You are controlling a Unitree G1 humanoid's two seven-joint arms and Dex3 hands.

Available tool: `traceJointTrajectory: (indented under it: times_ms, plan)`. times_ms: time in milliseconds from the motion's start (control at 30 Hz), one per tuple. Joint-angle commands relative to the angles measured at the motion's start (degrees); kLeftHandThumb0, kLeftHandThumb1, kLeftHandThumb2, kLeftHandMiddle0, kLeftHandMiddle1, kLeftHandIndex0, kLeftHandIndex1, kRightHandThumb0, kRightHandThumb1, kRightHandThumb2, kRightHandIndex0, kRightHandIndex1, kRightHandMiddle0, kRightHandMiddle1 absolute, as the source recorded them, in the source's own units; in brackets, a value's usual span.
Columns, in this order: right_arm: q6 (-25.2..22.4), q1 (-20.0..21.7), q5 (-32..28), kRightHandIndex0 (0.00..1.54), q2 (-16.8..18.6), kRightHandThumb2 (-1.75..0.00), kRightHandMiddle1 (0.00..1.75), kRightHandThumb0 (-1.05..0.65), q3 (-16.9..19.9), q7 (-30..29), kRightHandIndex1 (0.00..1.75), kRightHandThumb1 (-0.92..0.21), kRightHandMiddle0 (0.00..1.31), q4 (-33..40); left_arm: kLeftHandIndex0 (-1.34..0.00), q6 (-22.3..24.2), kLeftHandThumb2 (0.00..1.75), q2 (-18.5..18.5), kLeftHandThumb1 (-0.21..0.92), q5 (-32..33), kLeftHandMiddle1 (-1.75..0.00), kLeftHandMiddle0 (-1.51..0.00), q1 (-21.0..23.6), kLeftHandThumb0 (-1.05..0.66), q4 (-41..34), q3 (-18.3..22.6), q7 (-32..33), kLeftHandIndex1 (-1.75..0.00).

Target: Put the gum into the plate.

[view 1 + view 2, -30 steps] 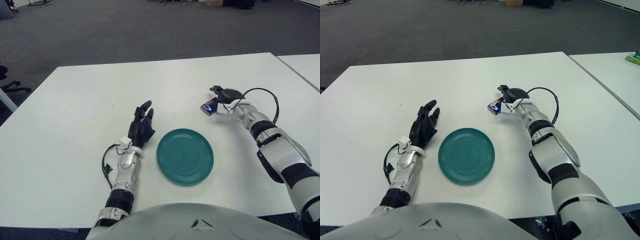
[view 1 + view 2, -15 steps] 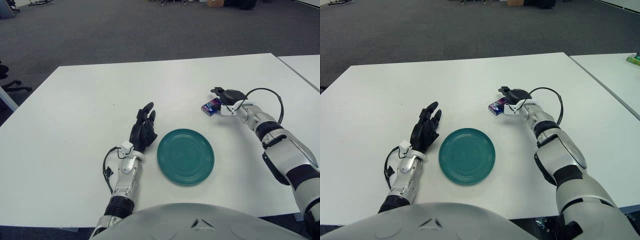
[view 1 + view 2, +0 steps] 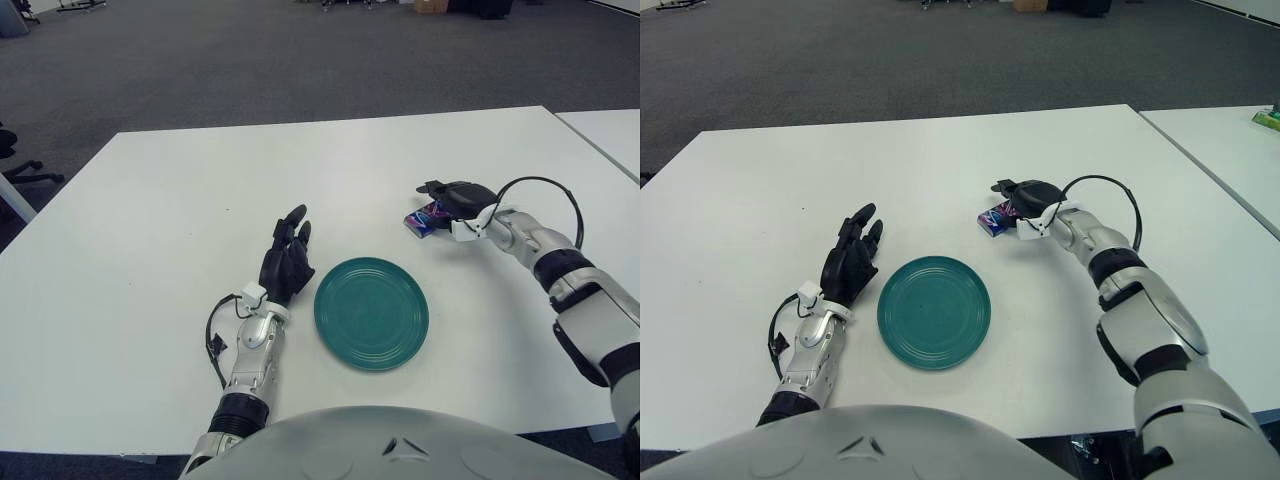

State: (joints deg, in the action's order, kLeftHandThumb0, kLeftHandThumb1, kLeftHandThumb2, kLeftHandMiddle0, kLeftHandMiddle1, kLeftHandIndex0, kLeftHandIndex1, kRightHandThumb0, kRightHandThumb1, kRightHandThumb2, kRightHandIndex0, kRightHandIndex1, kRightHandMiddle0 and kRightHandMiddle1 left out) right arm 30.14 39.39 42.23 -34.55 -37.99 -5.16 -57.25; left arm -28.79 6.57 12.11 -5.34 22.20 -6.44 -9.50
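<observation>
**One pack under the right hand, plate not yet loaded**

One item concerns us: the gum (image 3: pixel 425 218), a small purple-and-blue pack lying on the white surface (image 3: pixel 150 220), beyond and to the right of the green plate (image 3: pixel 371 312) and clearly apart from it. We find the right hand (image 3: pixel 455 198) directly over the pack, its fingers (image 3: pixel 432 188) curved down around it; contact looks likely, but we cannot tell from either view whether the hold is firm. The left hand (image 3: pixel 286 262) shows just left of the plate, fingers extended, grasping nothing.

We judge the step in hand to be securing the pack. Done well, it calls for closing across the pack's narrow sides, lifting clear of the surface before any sideways travel, then carrying it back and leftward to set it down near the plate's middle, not on its rim.

We note open room between pack and plate, with nothing standing in that path. Surface edges lie well away from both. The left hand sits close to the plate's left rim, so delivery should come from the right side.
</observation>
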Motion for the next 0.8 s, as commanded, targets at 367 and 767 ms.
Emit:
traceJointTrajectory:
  times_ms: [367, 767]
  plan:
    - [1.01, -4.89, 5.51, 0.23, -3.72, -0.43, 0.30, -0.66, -3.75, 4.91, 0.00, -0.92, 0.00, 3.43, 0.00, 0.04, 0.90, 7.22, 0.92, 1.68, -0.01, -0.26, -4.12, -0.94, 3.15, -1.32, 1.17, -0.59]
    - [-0.59, -1.61, 6.37, 0.26, -1.68, -0.37, 0.34, -0.69, -4.78, 6.15, 0.01, -0.92, 0.00, -1.37, 0.00, -0.62, 0.88, 7.39, 0.92, 1.67, 0.00, -0.26, -3.92, -0.95, 3.65, -1.66, 1.34, -0.60]
